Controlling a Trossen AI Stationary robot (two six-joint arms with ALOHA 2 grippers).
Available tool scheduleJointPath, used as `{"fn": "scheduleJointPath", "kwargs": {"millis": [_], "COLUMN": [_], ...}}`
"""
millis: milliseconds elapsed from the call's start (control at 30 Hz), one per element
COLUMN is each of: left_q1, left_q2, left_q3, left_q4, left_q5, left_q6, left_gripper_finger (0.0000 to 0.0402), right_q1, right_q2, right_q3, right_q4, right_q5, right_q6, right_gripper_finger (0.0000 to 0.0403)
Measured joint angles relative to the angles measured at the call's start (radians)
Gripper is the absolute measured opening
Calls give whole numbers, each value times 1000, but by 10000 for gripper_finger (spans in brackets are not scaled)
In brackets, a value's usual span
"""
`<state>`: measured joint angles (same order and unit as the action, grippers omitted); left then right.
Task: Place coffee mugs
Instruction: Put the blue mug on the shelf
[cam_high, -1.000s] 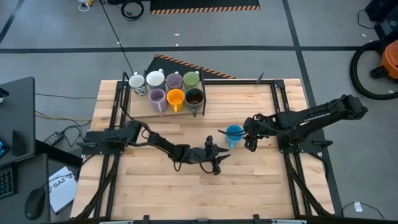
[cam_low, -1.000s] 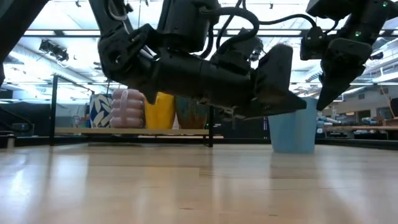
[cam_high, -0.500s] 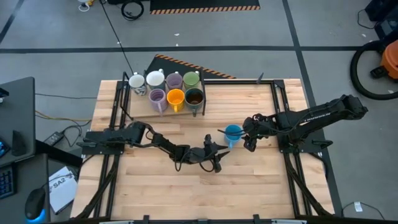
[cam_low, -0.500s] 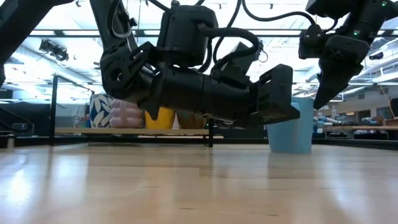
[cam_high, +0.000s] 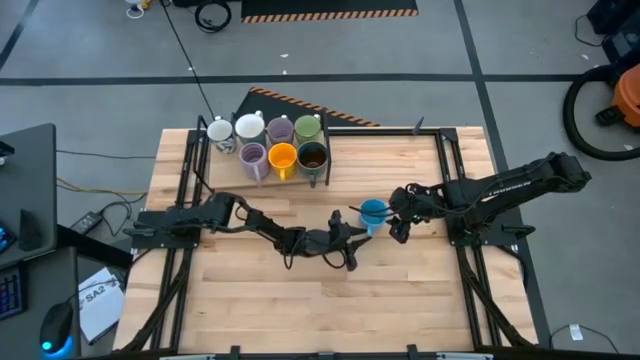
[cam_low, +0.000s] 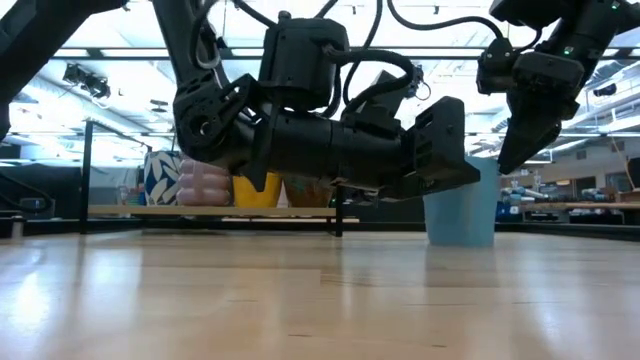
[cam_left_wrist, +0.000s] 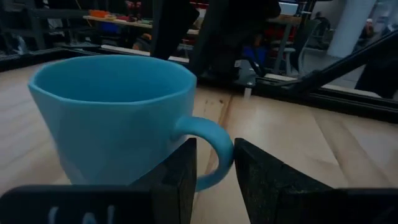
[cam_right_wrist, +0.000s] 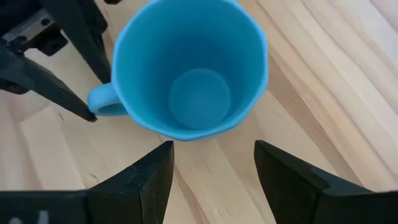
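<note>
Fingers of the left end effector (cam_left_wrist: 214, 180) straddle the blue mug's (cam_left_wrist: 118, 118) handle unclamped; the right end effector (cam_right_wrist: 208, 171) hovers spread above it.

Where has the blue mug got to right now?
In the high view the blue mug stands alone on the table, right of centre, between the left pincer and right pincer, apart from the other mugs at the far edge.

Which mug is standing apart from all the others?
The blue mug, alone mid-table between both grippers; the other seven are clustered on the rack.
</note>
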<state>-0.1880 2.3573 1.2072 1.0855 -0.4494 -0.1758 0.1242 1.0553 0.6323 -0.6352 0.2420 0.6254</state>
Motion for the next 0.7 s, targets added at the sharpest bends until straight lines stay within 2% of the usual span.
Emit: {"fn": "scheduleJointPath", "kwargs": {"millis": [233, 567, 700], "left_q1": [37, 58, 64], "left_q2": [0, 0, 1], "left_q3": [0, 0, 32], "left_q4": [-4, -12, -48], "left_q5": [113, 175, 200], "left_q6": [-53, -79, -76], "left_gripper_finger": [115, 113, 94], "right_q1": [0, 0, 0], "right_q2": [7, 7, 7], "right_q3": [0, 0, 0], "right_q4": [4, 12, 13], "right_q5": [-7, -8, -8], "right_q6": [-2, -6, -8], "right_gripper_finger": [229, 229, 229]}}
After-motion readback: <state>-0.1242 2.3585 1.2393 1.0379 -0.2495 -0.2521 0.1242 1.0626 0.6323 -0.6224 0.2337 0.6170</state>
